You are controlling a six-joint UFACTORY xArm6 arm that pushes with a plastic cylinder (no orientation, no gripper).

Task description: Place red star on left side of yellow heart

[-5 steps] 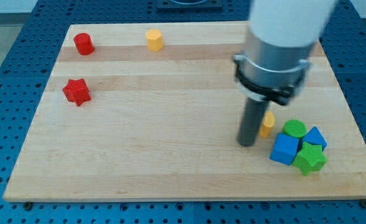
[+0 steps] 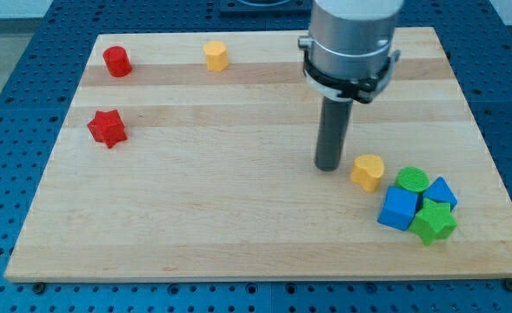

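Note:
The red star [image 2: 107, 128] lies near the left edge of the wooden board [image 2: 238, 217], about mid-height. The yellow heart [image 2: 368, 171] lies at the view's right, next to a cluster of green and blue blocks. My tip [image 2: 329, 166] stands on the board just left of the yellow heart, with a small gap between them. The red star is far to the left of my tip.
A red cylinder [image 2: 116, 62] and a yellow hexagonal block [image 2: 216, 56] sit near the top left. A green cylinder [image 2: 411, 181], a blue cube [image 2: 399, 209], a blue block [image 2: 441, 191] and a green star [image 2: 434, 221] are clustered right of the heart.
My tip has moved up and to the left, away from the yellow heart, which now shows in full. The blocks have not moved.

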